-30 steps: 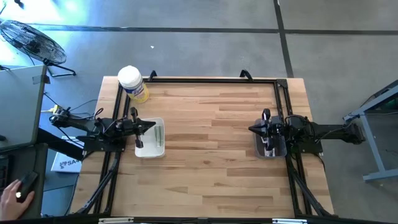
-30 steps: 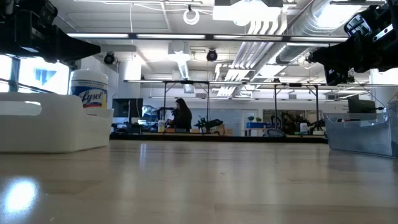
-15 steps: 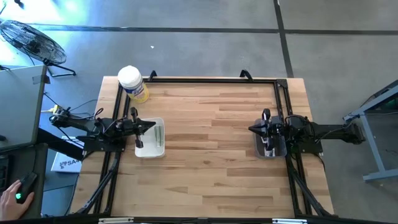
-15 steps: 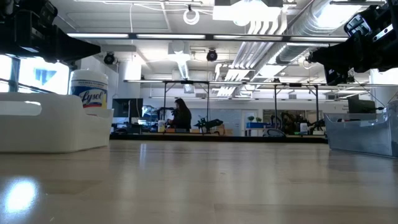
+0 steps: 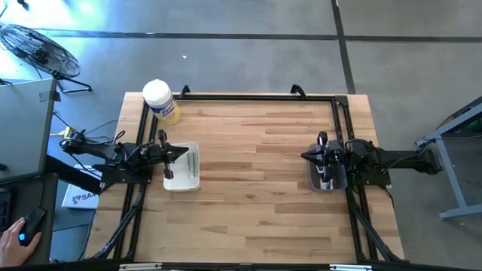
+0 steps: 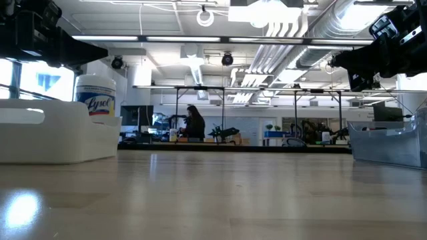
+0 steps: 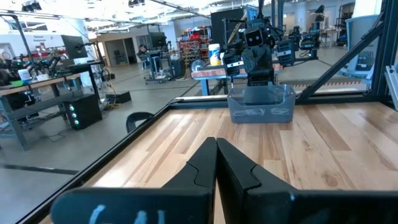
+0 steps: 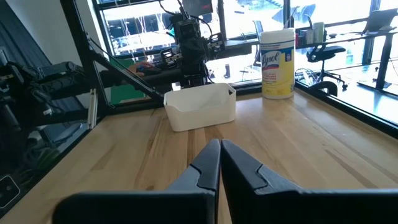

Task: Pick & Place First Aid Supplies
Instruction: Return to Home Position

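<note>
Left pincer: my left pincer (image 7: 216, 142) hung over the white bin (image 5: 183, 181), its fingers pressed together on nothing.
Right pincer: my right pincer (image 8: 220, 143) hung over the clear bin (image 7: 261, 104), likewise closed and empty.
Supplies: green wrapped strips (image 5: 193, 162) lay in the white bin. Faint pale shapes in the clear bin were probably the white packets. None lay on the bare tabletop (image 5: 256, 150).
Handling: I judged them light, thin, floppy and slick. They seemed best pinched across a strip's narrow middle, or by a packet's edge.
</note>
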`<state>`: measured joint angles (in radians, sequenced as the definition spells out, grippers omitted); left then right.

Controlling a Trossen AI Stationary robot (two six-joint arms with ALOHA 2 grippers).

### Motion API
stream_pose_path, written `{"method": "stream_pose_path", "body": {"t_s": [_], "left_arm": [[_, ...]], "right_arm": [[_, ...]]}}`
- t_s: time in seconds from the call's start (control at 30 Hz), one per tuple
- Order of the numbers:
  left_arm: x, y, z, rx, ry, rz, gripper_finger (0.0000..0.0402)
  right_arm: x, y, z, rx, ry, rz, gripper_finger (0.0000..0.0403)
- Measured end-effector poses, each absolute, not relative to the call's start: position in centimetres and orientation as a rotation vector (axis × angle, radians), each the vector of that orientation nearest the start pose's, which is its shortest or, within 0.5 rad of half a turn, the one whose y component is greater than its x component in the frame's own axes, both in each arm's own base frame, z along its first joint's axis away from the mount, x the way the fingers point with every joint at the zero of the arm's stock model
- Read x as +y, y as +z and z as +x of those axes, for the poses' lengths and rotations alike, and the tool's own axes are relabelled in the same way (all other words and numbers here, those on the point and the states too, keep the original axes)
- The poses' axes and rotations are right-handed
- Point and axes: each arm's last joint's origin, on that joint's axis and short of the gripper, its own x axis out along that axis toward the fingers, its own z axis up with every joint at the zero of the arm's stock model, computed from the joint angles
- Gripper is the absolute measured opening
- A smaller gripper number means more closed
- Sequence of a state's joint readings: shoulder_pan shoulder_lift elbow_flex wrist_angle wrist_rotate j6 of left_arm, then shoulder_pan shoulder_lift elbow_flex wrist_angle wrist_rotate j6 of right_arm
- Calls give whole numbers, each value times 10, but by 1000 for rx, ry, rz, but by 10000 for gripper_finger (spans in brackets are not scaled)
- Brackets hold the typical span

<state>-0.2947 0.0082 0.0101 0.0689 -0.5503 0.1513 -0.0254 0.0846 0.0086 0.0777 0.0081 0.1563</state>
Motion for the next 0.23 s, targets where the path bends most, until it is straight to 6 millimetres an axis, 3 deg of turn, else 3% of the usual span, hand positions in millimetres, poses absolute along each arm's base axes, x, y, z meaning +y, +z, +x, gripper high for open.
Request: {"method": "stream_pose_path", "body": {"t_s": [0.23], "left_arm": [[-13, 173, 93, -45, 260, 122, 1]], "right_arm": [[-3, 167, 102, -4, -33, 157, 6]]}}
